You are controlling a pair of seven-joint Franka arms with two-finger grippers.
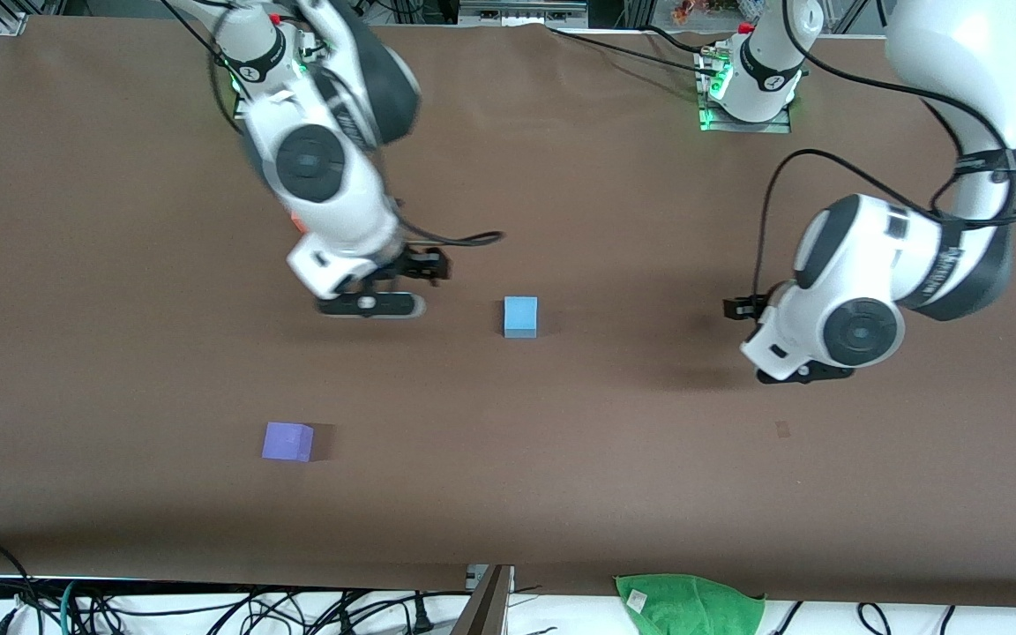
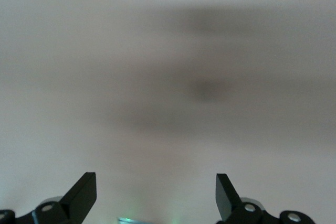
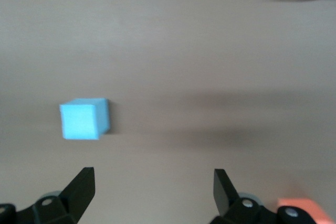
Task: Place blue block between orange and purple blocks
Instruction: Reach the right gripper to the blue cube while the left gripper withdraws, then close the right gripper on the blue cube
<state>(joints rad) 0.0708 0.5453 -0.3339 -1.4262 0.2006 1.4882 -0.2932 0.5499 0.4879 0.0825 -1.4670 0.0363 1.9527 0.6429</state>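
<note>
Roughly, the scene stood like this:
Blue block [image 1: 520,315]: sat alone mid-table, untouched by either arm.
Purple block [image 1: 287,441]: lay nearer the front camera than the blue block, toward the right arm's end.
Orange block [image 3: 304,209]: only a corner showed in the right wrist view, close by the right gripper; the arm hid most of it from the front.
Right gripper [image 1: 371,304]: hovered over the brown table [image 1: 561,459] beside the blue block, fingers [image 3: 79,187] spread and empty.
Left gripper [image 2: 156,195]: hung over bare table at its own end, fingers released, holding nothing.
</note>
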